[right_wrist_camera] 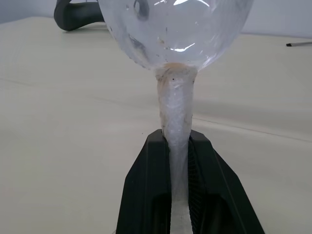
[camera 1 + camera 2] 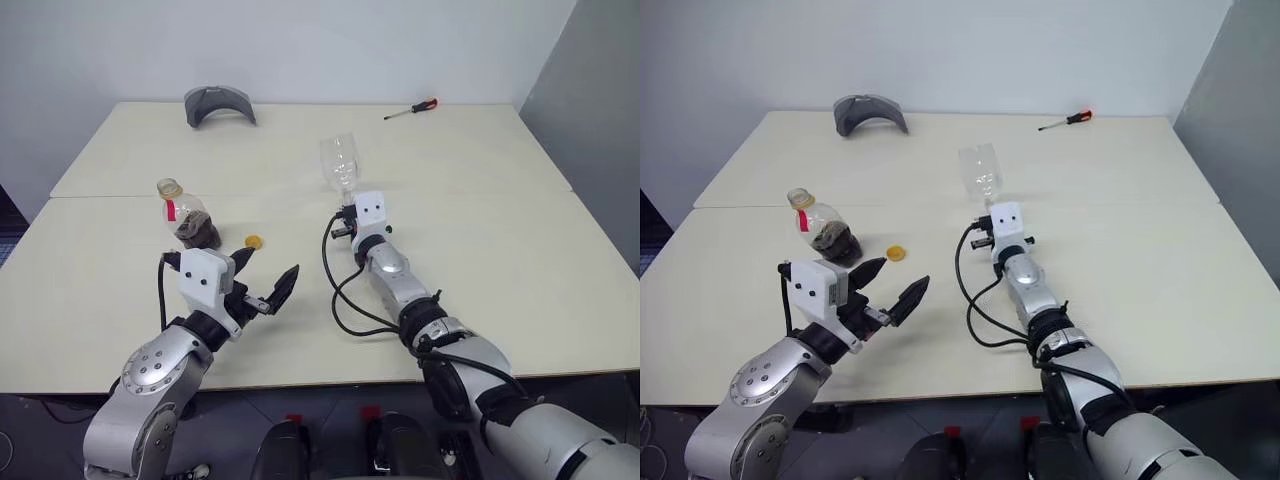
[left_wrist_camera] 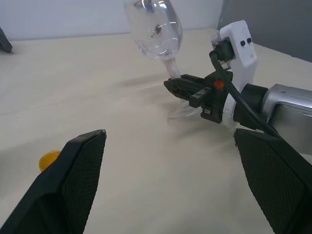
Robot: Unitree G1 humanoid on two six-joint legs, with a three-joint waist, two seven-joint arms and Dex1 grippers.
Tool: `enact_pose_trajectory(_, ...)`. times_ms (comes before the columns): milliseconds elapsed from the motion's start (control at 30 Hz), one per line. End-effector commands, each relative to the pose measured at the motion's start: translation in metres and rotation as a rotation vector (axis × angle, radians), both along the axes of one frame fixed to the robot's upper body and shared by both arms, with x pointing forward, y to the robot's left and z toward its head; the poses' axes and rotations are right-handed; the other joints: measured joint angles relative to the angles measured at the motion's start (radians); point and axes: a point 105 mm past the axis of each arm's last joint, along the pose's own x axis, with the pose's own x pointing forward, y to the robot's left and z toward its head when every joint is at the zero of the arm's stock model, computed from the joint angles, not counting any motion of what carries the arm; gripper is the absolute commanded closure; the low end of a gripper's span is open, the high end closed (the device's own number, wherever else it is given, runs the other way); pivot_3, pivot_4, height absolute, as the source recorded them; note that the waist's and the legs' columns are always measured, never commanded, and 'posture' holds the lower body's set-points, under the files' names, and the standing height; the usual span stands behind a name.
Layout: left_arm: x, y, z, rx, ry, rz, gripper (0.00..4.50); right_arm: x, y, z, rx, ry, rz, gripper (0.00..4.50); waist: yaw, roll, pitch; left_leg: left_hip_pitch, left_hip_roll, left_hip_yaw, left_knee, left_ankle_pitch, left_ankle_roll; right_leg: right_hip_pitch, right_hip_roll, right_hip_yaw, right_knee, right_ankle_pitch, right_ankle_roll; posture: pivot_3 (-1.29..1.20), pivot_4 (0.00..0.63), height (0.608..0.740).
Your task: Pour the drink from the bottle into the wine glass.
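Observation:
The clear bottle stands upright on the left of the table, uncapped, with the dark drink in its lower part and a red strip at its neck. Its yellow cap lies just right of it. My left gripper is open in front of the bottle and cap, holding nothing. The empty wine glass stands near the table's middle. My right gripper is shut on its stem, just below the bowl. In the left wrist view, the glass and the right gripper show beyond my open fingers.
A grey curved object lies at the back left of the table. A red-handled screwdriver lies at the back right. A seam runs across the cream tabletop behind the bottle.

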Motion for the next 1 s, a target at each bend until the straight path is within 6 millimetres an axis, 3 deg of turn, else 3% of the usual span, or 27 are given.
enact_pose_trajectory(33, -0.003, -0.005, 0.013, -0.002, -0.052, -0.022, 0.0, -0.005, -0.016, -0.032, -0.047, 0.111, -0.002, 4.37, 0.001, 0.0, 0.0, 0.0, 0.0, 0.0, 0.0, 0.0, 0.0, 0.0, 0.0, 0.0, 0.0, 0.0, 0.0, 0.0, 0.15, 0.74)
enact_pose_trajectory(333, -0.002, -0.008, 0.012, -0.002, -0.053, -0.04, 0.0, -0.006, -0.031, -0.019, -0.052, 0.081, 0.017, 4.37, 0.005, 0.0, -0.001, 0.002, 0.0, -0.001, 0.0, 0.0, 0.0, 0.003, 0.0, -0.001, -0.001, 0.0, 0.0, 0.0, 0.15, 0.74)
enact_pose_trajectory(500, 0.0, -0.007, 0.014, 0.003, -0.058, -0.049, 0.0, 0.006, -0.035, 0.029, 0.186, 0.085, 0.008, 4.37, 0.005, 0.0, 0.0, 0.002, 0.0, -0.001, 0.0, 0.0, 0.0, 0.003, 0.0, -0.001, -0.001, 0.0, 0.001, 0.0, 0.15, 0.74)
enact_pose_trajectory(700, 0.0, -0.008, 0.014, 0.0, -0.059, -0.052, 0.0, 0.016, -0.045, 0.063, 0.398, 0.159, -0.018, 4.37, 0.002, 0.0, 0.001, -0.004, 0.0, -0.001, -0.001, 0.0, 0.0, -0.003, 0.0, -0.001, -0.001, 0.002, -0.004, 0.0, 0.15, 0.74)
enact_pose_trajectory(1000, -0.002, -0.006, 0.014, 0.007, -0.059, -0.058, 0.0, 0.01, -0.062, 0.035, 0.767, 0.509, -0.157, 4.37, 0.001, 0.0, 0.001, -0.004, 0.0, 0.0, -0.002, 0.0, 0.0, -0.003, 0.0, 0.0, -0.002, 0.002, -0.004, 0.0, 0.15, 0.74)
